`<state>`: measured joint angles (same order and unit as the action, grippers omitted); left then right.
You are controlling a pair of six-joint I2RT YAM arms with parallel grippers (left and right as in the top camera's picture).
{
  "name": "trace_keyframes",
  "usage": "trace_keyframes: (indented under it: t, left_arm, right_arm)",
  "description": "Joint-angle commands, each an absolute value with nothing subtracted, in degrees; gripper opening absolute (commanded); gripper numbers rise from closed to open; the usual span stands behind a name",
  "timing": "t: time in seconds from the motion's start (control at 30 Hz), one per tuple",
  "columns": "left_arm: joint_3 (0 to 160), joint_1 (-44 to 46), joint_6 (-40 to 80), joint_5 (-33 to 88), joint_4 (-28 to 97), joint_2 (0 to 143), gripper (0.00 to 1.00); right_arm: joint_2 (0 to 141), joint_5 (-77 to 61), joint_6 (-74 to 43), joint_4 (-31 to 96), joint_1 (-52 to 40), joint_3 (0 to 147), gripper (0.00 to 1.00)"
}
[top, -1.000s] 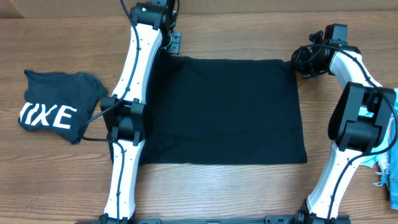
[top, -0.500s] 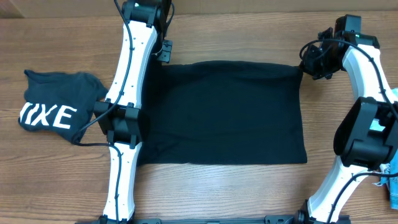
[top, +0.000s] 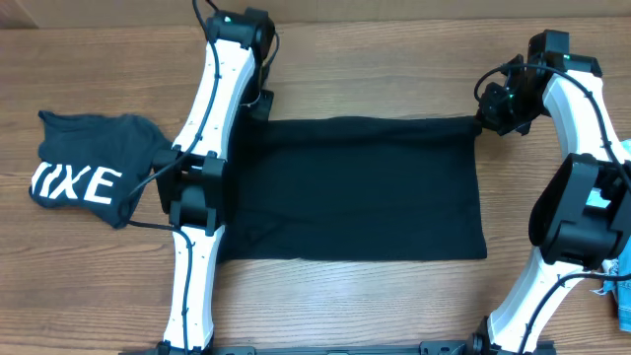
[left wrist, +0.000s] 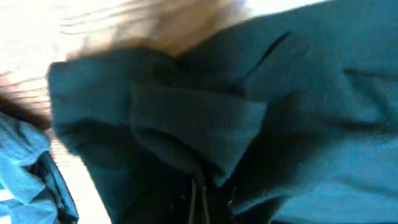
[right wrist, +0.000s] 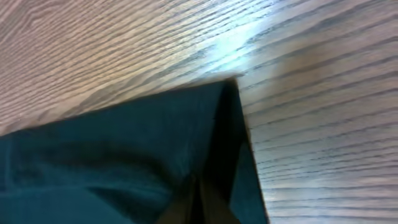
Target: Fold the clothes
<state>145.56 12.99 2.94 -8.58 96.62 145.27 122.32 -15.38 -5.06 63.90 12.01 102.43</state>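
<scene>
Left jaws and right jaws each pinch a far corner of the black garment (top: 355, 187), its far edge held up off the tabletop (top: 394, 49) between the arms; a dark lettered shirt (top: 84, 173) lies well to the left. Left wrist view: bunched fabric is clamped. Right wrist view: a pointed corner is clamped above wood grain.

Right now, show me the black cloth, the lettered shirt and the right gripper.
black cloth (top: 355, 192), overhead view, middle of its flat panel.
lettered shirt (top: 94, 138), overhead view, dark fabric above the white letters.
right gripper (top: 483, 120), overhead view, fingertips at the cloth's far right corner.
</scene>
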Motion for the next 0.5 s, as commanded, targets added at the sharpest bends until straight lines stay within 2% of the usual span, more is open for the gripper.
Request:
trace_keyframes:
  t: [0.0,0.23,0.47]
  left_arm:
    - [140.1,12.4,1.2,-7.9,96.8,143.0,0.04]
    - [135.2,12.4,-0.1,-6.6,96.9,141.8,0.04]
    - [122.9,12.3,0.0,-6.3,96.9,135.3,0.04]
  right_arm:
    - [121.4,-12.7,-4.5,65.2,12.2,102.3,0.07]
    - [121.5,-10.8,-5.7,66.0,12.2,98.1,0.04]
    - [121.5,-10.3,-6.2,66.7,12.2,95.1,0.04]
